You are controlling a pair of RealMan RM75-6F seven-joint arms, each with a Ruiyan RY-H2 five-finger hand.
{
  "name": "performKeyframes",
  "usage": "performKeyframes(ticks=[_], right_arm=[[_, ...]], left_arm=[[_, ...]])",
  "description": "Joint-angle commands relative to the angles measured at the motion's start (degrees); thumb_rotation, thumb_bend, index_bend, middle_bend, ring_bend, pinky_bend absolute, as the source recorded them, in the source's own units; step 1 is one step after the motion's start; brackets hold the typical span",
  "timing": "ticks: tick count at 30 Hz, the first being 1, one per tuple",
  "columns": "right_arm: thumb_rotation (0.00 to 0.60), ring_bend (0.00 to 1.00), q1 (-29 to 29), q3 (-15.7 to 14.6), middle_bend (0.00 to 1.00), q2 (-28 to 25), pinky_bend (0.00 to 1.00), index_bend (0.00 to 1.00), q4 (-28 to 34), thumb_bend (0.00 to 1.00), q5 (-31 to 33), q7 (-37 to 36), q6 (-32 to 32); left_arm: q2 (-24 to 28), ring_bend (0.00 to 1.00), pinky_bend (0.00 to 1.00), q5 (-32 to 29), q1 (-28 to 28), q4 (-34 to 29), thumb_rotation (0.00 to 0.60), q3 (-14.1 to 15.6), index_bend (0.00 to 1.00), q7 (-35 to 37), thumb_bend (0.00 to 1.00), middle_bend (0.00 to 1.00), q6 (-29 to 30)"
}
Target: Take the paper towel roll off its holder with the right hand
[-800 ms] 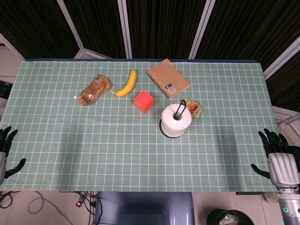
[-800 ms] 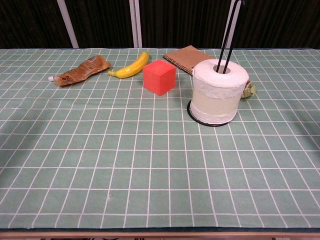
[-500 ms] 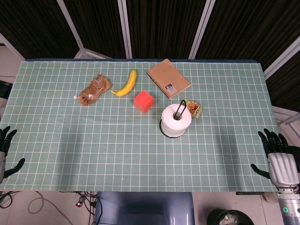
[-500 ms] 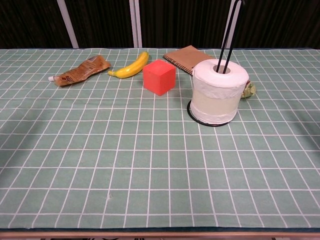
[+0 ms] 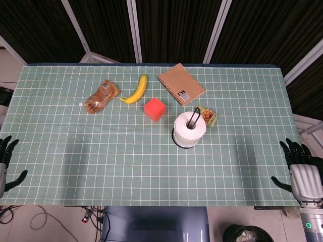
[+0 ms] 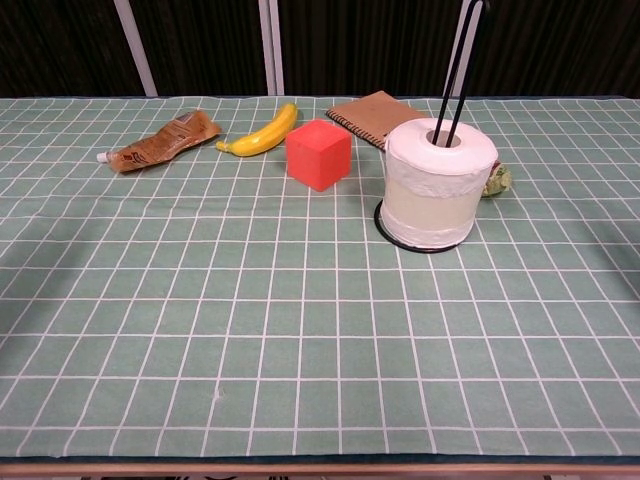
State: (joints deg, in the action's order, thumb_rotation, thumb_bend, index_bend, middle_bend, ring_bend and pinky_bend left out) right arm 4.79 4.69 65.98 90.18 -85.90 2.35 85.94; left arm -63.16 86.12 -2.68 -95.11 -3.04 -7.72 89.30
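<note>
Green gridded cloth covers the table (image 5: pixel 101 151), dark panels behind. Around the holder: a red cube (image 5: pixel 155 109), a banana (image 5: pixel 136 90), a brown snack packet (image 5: pixel 101 96), a spiral notebook (image 5: pixel 180 84) and a small wrapper (image 5: pixel 208 116) just beside the roll. White paper towel roll (image 6: pixel 438 182) stands upright on its black wire holder (image 6: pixel 458 62). Right hand (image 5: pixel 302 171) and left hand (image 5: pixel 6 164) are empty, fingers spread, off the near corners.

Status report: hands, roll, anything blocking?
Both hands open, right hand and left hand at table's near edge. Roll on holder, untouched. Nothing blocking.
</note>
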Motion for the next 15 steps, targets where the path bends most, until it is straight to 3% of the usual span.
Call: performKeyframes(ticks=[1, 5, 8, 13, 14, 15], right_arm=[[0.6, 0.02, -0.08, 0.06, 0.0, -0.09, 0.01, 0.0, 0.11, 0.17, 0.15, -0.29, 0.05], [0.6, 0.02, -0.35, 0.39, 0.0, -0.04, 0.01, 0.0, 0.57, 0.15, 0.51, -1.39, 0.6], [0.6, 0.02, -0.49, 0.06, 0.0, -0.47, 0.01, 0.0, 2.85, 0.09, 1.1, -6.11, -0.55], [0.6, 0.02, 0.78, -1.1, 0.0, -2.65, 0.01, 0.0, 8.28, 0.07, 2.19, -22.14, -7.03], [0.6, 0.02, 2.33, -0.95, 0.0, -3.52, 0.0, 0.0, 9.92, 0.07, 3.32, -29.66, -11.29], [0.6, 0.02, 2.92, -0.81, 0.0, -3.83, 0.0, 0.0, 10.16, 0.07, 3.63, -31.66, -12.66]], left_arm=[[0.15, 0.0, 0.03, 1.0, 0.34, -0.25, 0.6, 0.35, 0.1, 0.08, 0.22, 0.0, 0.86], [0.39, 0.0, 0.03, 1.73, 0.8, -0.47, 0.6, 0.6, 0.1, 0.27, 0.22, 0.0, 1.77], [0.55, 0.0, 0.03, 1.31, 1.06, -0.59, 0.6, 0.57, 0.1, 0.33, 0.22, 0.0, 1.92], [0.77, 0.0, 0.03, -0.09, 1.05, -0.72, 0.6, -0.03, 0.1, 0.46, 0.22, 0.0, 1.62], [0.71, 0.0, 0.03, -0.45, 1.02, -0.72, 0.6, -0.18, 0.1, 0.29, 0.22, 0.0, 1.51], [0.7, 0.0, 0.03, -0.45, 1.0, -0.75, 0.6, -0.18, 0.1, 0.25, 0.22, 0.0, 1.47]])
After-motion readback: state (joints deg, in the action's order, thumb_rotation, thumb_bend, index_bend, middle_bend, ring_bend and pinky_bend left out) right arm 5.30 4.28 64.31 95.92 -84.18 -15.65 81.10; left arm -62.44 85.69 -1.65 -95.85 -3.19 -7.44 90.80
